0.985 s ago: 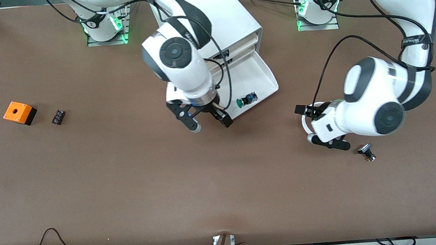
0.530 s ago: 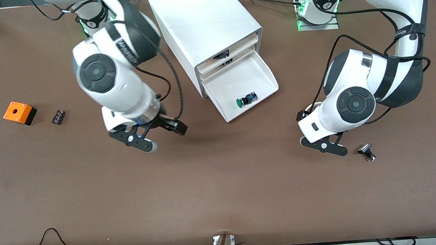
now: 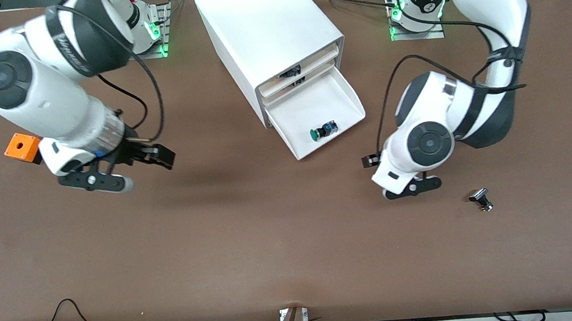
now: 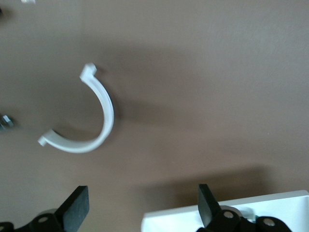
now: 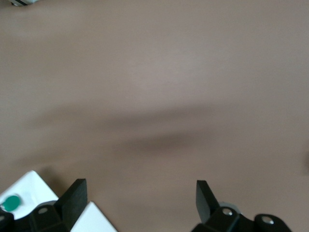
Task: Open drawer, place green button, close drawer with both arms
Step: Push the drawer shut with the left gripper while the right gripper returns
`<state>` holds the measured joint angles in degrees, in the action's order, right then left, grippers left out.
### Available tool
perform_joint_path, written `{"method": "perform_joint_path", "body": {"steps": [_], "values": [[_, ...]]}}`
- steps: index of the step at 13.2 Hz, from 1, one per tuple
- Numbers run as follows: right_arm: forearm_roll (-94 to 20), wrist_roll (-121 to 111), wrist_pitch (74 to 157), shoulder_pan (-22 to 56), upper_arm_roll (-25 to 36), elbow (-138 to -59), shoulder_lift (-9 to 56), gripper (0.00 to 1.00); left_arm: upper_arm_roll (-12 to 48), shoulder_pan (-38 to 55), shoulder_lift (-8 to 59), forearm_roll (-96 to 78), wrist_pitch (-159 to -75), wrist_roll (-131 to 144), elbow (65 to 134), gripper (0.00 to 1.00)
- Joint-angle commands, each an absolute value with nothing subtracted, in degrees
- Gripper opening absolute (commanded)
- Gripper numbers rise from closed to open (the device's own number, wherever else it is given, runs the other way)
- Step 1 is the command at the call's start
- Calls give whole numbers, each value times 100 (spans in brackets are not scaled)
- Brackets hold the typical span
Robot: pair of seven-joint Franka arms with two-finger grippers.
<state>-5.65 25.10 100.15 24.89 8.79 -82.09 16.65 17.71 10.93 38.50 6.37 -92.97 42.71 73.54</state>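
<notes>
Drawer, lowest in the white cabinet, stands pulled out with the green-capped button lying in it near its front lip, so placing looks done and only closing remains. From the front, the right gripper hangs over bare table between the orange box and the cabinet, fingers spread wide and empty. The left gripper hovers high just off the drawer's front corner, probably lining up to push it shut.

Left wrist view: both fingers stand well apart, holding nothing; a white half-ring clip lies ahead of them, the drawer's corner beside one finger.

Right wrist view: fingers open and empty, button's green cap off to one side.
</notes>
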Motion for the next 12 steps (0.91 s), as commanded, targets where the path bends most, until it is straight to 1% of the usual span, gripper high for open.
{"method": "perform_joint_path", "body": {"steps": [1,4,6,8,9,11,12], "values": [[-606,2022,10046,2522,1203,-8780,1161,100,1740,1343,3788,483,-9517,4877,7812,99],[-537,2021,10063,2470,1292,-9270,696,100,1740,1529,3648,571,-10411,5465,8514,99],[-458,2021,10107,2103,1118,-9701,283,100,1740,1669,3604,571,-10932,5887,8980,99],[-116,2021,10107,1401,303,-9965,-60,100,1740,1854,3630,571,-11266,5976,9289,99],[-97,2021,10107,1110,12,-10123,-201,100,1758,1898,3621,571,-11337,6081,9394,99],[-36,2030,10134,758,-245,-10344,-421,100,1758,2074,3604,571,-11338,6248,9422,99],[8,2030,10221,504,-481,-10449,-526,100,1767,2118,3604,571,-11320,6301,9431,99]]}}
